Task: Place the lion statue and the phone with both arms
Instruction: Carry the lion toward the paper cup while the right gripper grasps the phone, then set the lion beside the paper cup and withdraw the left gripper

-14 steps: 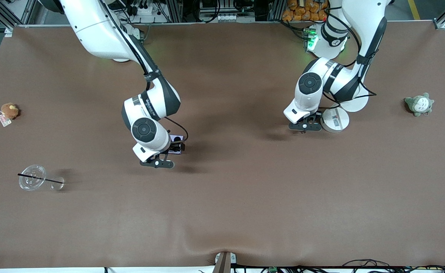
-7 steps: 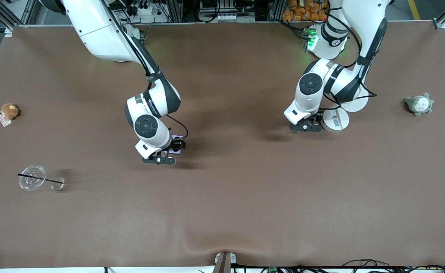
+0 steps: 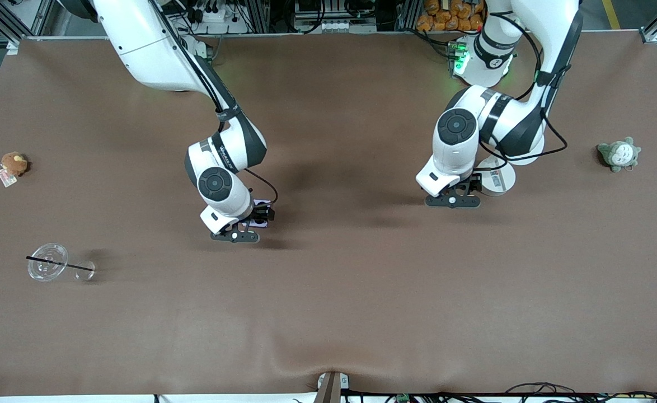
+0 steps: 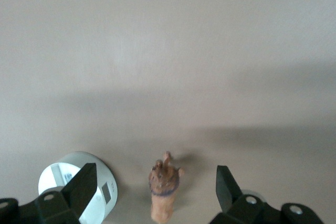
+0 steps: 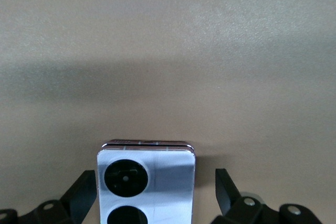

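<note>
The lion statue [image 4: 164, 187], a tiny reddish-brown figurine, stands on the brown table between the spread fingers of my left gripper [image 4: 155, 187], touching neither. In the front view it is hidden under the left gripper [image 3: 453, 198]. The phone [image 5: 146, 182], pale lavender with two black lenses, lies flat on the table between the spread fingers of my right gripper [image 5: 155, 192]. In the front view only the phone's edge [image 3: 260, 215] shows beside the right gripper [image 3: 238, 234], mid-table toward the right arm's end.
A white round disc [image 3: 496, 179] lies right beside the left gripper and also shows in the left wrist view [image 4: 73, 187]. A brown plush [image 3: 13, 164], a grey-green plush [image 3: 618, 154] and a clear cup with a straw [image 3: 48, 267] lie near the table's ends.
The left hand has shifted a little away from its base and up. The right hand shifted slightly over the phone, then stayed still.
</note>
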### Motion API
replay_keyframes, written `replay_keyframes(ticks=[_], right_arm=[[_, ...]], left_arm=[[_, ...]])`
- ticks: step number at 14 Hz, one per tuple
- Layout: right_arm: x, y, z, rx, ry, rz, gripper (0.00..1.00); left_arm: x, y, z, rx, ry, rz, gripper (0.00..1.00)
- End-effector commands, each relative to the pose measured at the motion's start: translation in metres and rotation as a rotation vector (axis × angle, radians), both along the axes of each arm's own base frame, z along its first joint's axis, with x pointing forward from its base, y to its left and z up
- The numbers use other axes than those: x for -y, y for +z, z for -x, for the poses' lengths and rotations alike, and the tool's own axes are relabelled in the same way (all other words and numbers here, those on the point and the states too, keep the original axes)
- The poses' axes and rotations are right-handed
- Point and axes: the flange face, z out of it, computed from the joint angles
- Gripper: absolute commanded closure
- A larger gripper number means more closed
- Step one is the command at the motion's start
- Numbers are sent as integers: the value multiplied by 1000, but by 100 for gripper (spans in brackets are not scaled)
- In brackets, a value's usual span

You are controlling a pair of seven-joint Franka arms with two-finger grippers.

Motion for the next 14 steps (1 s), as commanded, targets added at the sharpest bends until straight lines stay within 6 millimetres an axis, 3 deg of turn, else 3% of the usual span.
replay_keyframes(ticks=[1,3,6,8,9,11,12,14], right_arm=[[-3,-6,6,-3,-3,-9,0],[-8,-10,8,3,2,-12,0],[-10,-17,11,-4,1,-12,0],[-11,-18,12,-6,-2,-15,0],[-11,-19,12,-8,-1,-13,0],[-9,-19,11,-8,-4,-13,62],[-7,-20,10,-10,-9,-13,77],[0,-13,4,1,-14,-19,86]], left_arm=[[10,49,-34,45,101,98,0],[-12,86,-63,30,253,235,0],[-7,147,-94,-18,311,217,0],[-10,200,-104,-5,385,230,0],[-12,211,-103,-2,399,245,0],[-17,231,-91,-35,430,287,0],[-19,237,-84,-83,465,328,0],[-9,265,-68,-20,404,280,0]])
